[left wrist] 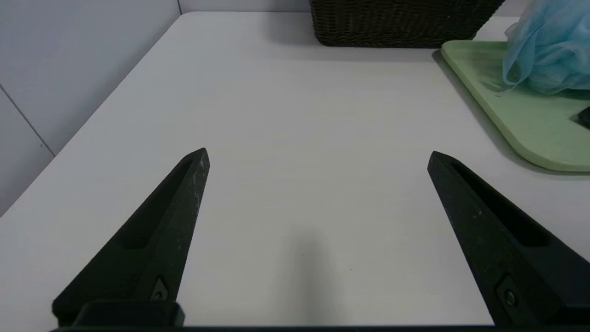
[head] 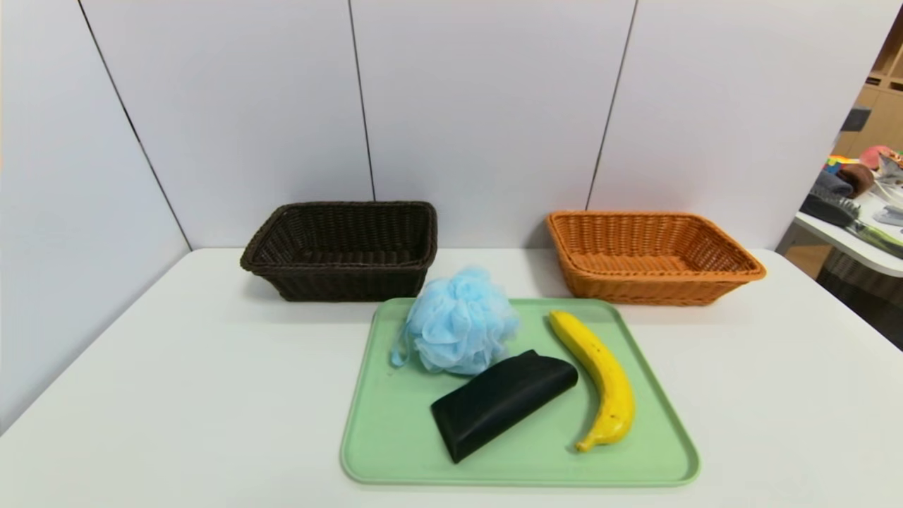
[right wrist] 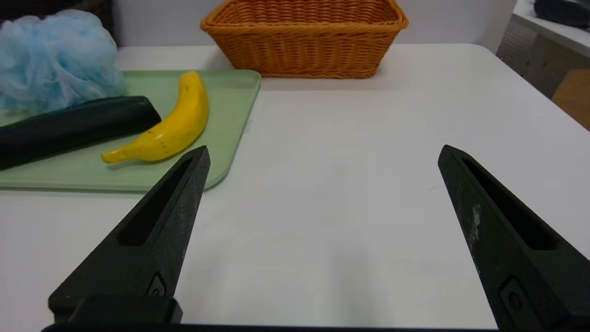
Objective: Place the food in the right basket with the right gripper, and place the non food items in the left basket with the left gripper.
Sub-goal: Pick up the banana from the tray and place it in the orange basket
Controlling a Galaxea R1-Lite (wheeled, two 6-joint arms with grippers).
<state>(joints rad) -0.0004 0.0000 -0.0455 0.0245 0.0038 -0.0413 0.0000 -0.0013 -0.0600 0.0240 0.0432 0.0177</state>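
A yellow banana (head: 600, 377) lies on the right side of a green tray (head: 395, 444), with a black wedge-shaped case (head: 502, 403) beside it and a light-blue bath puff (head: 458, 321) at the tray's back. The dark brown basket (head: 342, 247) stands behind on the left, the orange basket (head: 649, 257) behind on the right; both look empty. Neither arm shows in the head view. My left gripper (left wrist: 318, 154) hovers open over bare table left of the tray. My right gripper (right wrist: 322, 152) is open over bare table right of the tray, the banana (right wrist: 170, 127) off to one side.
The white table (head: 176, 395) is backed by white wall panels on the left and rear. Beyond its right edge stands another table (head: 857, 233) with clutter. In the left wrist view the tray's corner (left wrist: 516, 115) and the puff (left wrist: 546, 46) lie near the dark basket (left wrist: 396, 23).
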